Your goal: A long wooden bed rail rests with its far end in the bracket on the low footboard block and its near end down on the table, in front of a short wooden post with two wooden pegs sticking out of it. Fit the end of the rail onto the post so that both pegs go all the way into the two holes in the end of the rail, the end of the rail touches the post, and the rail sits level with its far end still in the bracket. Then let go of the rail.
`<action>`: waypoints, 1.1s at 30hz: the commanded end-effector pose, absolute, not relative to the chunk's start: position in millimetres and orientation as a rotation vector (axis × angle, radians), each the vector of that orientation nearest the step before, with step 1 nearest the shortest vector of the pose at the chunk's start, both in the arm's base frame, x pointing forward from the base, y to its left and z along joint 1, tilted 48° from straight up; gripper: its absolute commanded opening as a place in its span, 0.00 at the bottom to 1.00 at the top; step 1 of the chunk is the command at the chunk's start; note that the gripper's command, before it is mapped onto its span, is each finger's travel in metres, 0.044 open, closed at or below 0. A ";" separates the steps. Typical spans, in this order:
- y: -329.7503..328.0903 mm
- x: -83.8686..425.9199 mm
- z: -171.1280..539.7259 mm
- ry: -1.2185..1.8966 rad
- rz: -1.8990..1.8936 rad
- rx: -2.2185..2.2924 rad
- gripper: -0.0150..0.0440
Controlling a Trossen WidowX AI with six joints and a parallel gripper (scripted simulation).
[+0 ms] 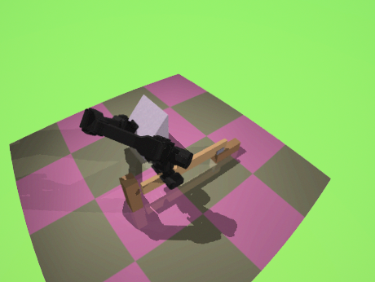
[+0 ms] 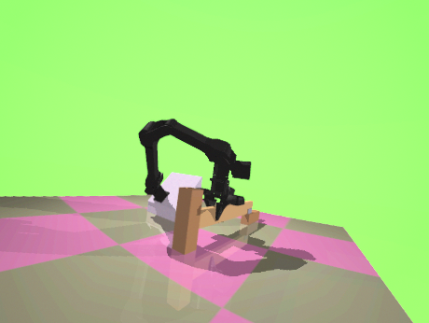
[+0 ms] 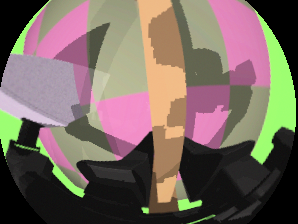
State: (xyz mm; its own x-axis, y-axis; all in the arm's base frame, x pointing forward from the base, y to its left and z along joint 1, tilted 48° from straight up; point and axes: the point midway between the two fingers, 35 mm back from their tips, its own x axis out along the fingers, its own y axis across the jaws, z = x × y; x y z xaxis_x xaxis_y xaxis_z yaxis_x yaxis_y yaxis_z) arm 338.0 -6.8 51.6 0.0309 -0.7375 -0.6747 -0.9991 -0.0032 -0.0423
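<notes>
Hard to see the important bit here: the pegs and the two holes can't be made out in any view. From the top the near end of the bed rail (image 1: pixel 209 151) (image 2: pixel 233 214) (image 3: pixel 164 100) is right by the wooden post (image 1: pixel 132 193) (image 2: pixel 186 221), but I can't tell if they're actually touching, and from the exterior the post covers part of that end. The arm (image 1: pixel 118 132) (image 2: pixel 191 136) also blocks a stretch of the rail from the top.

The tool (image 1: pixel 167 173) (image 2: pixel 218 212) (image 3: pixel 160 133) is clamped on the rail, one dark finger on each side of it in the wrist view. The fingertips themselves are tough to pick out from the top. The rail is up off the worktop (image 1: pixel 228 204) (image 2: pixel 275 233) (image 3: pixel 122 112), with its far end at the small grey bracket (image 1: pixel 220 151) (image 2: pixel 250 211) on the low footboard block (image 1: pixel 234 147) (image 2: pixel 250 217). Can't judge how well it's seated in there, too small. Wrist view is a round picture with black corners, so both rail ends get lost.

No writing or brand that I can read anywhere. Rail is a long flat plank in light tan wood, post is a darker brown squared upright, and the block is a similar brown. There's a pale lilac angular block (image 1: pixel 148 116) (image 2: pixel 186 184) (image 3: pixel 42 85) with a speckled surface, partly behind the arm. Worktop is pink and olive checks, slightly see-through looking, with faint reflections and chunky dark shadows.
</notes>
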 end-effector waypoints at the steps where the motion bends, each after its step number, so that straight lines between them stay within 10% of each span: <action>1: -5.9 338.7 56.0 1.747 0.650 -1.803 0.25; 33: -11.8 338.3 63.5 1.747 0.650 -1.803 0.25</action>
